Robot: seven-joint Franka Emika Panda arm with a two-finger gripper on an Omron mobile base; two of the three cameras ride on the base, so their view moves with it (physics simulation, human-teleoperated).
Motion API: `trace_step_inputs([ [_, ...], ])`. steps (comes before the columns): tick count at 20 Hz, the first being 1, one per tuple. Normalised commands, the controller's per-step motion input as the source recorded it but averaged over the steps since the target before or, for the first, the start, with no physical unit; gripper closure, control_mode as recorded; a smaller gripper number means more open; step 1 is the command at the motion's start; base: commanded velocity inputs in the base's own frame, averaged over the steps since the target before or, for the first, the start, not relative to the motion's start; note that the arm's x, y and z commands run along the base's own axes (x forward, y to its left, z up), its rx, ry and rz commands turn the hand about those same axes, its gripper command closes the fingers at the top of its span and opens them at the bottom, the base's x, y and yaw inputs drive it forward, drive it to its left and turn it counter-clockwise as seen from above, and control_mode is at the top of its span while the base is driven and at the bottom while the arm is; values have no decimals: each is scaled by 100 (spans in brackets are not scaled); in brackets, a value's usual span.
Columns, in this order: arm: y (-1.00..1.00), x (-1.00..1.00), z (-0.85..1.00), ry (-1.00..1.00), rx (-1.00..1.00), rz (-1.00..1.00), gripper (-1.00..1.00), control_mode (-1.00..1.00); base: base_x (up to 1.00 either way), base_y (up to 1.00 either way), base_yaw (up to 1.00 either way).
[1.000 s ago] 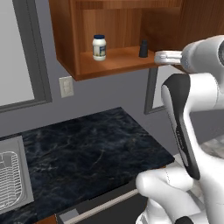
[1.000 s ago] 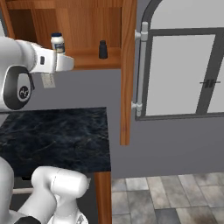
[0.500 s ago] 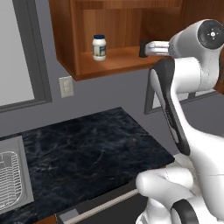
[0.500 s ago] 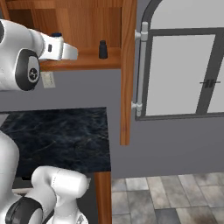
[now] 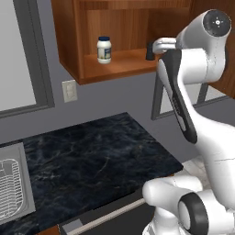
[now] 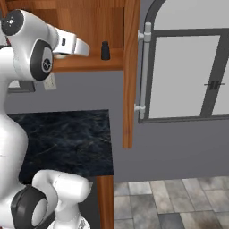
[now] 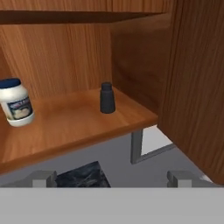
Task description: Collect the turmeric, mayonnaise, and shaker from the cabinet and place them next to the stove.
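Hand (image 7: 112, 178) wide open, empty, short of shaker (image 7: 107, 98)

Open reddish-brown wooden cabinet (image 7: 78, 127) on the wall, plain wood inside, flat shelf floor. Mayonnaise (image 7: 15, 102): squat white jar, dark blue lid, pale label, upright on the shelf, at 9 o'clock in the hand view. Shaker (image 7: 107, 98): small dark bottle with a narrower cap, upright on the same shelf, near centre, at 3 o'clock from the jar and well apart from it, close to the cabinet's side wall.
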Motion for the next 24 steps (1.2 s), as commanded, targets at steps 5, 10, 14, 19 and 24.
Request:
trace_step_inputs([
  [5, 0, 58, 0, 9, 0, 0, -100, -100, 0, 0, 0],
  [10, -1, 42, -1, 5, 0, 0, -100, -100, 0, 0, 0],
  [14, -8, 4, -4, -3, 0, 2, -100, -100, 0, 0, 0],
  [19, -1, 11, 0, -7, 1, -1, -100, -100, 0, 0, 0],
  [24, 0, 26, 0, 0, 1, -5, -100, -100, 0, 0, 0],
])
